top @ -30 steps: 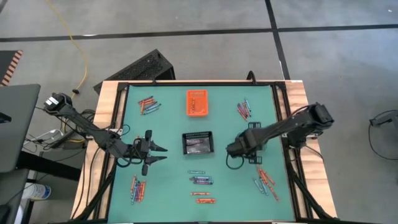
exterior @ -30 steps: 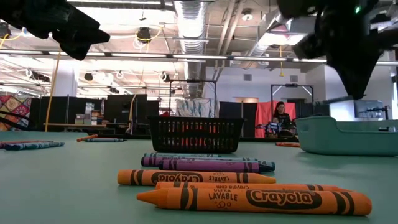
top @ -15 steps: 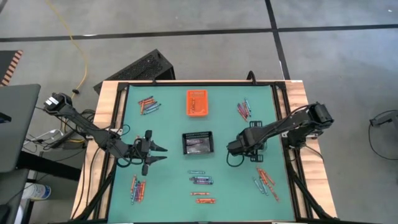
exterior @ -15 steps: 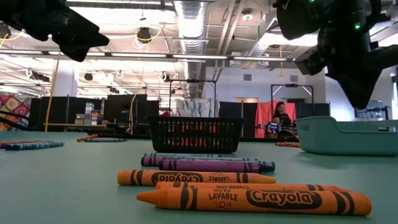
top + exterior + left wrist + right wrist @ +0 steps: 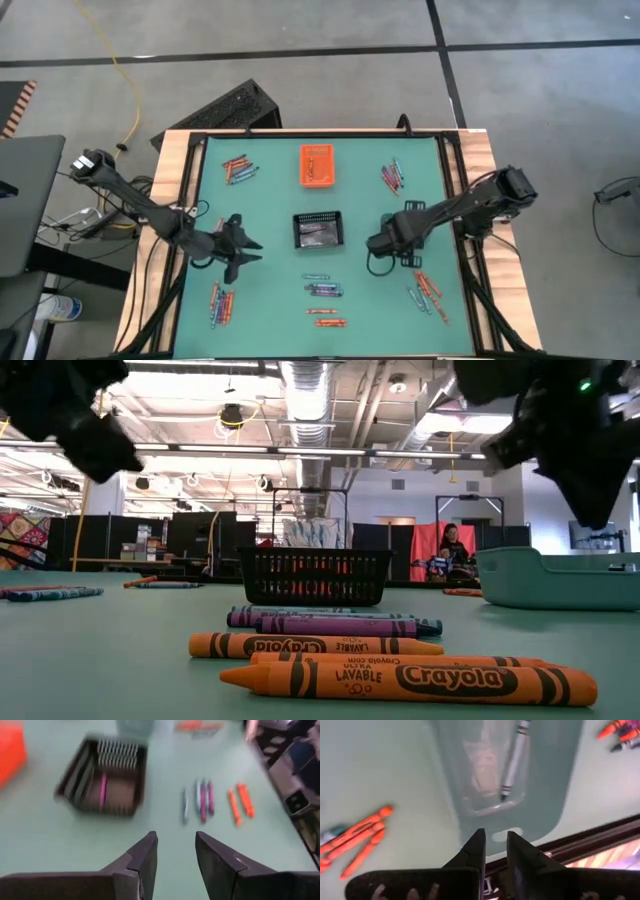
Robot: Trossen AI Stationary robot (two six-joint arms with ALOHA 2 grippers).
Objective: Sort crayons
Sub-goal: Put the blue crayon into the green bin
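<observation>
My right gripper point(image 5: 495, 851), fingers slightly apart & empty, hangs over pale teal plastic bin point(image 5: 560, 795); thin blue-grey paper-wrapped crayon point(image 5: 515, 757) lies inside, just ahead.

Bare desk point(image 5: 270, 190) lies open between the black mesh bin point(image 5: 319, 230) and the left gripper point(image 5: 243, 253). Crayons point(image 5: 324, 290) clutter the near strip; the orange bin point(image 5: 317, 165) blocks the far middle.

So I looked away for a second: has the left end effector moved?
Yes. In the high view the left end effector has mostly twisted in place, still pointing toward the black mesh bin.
</observation>
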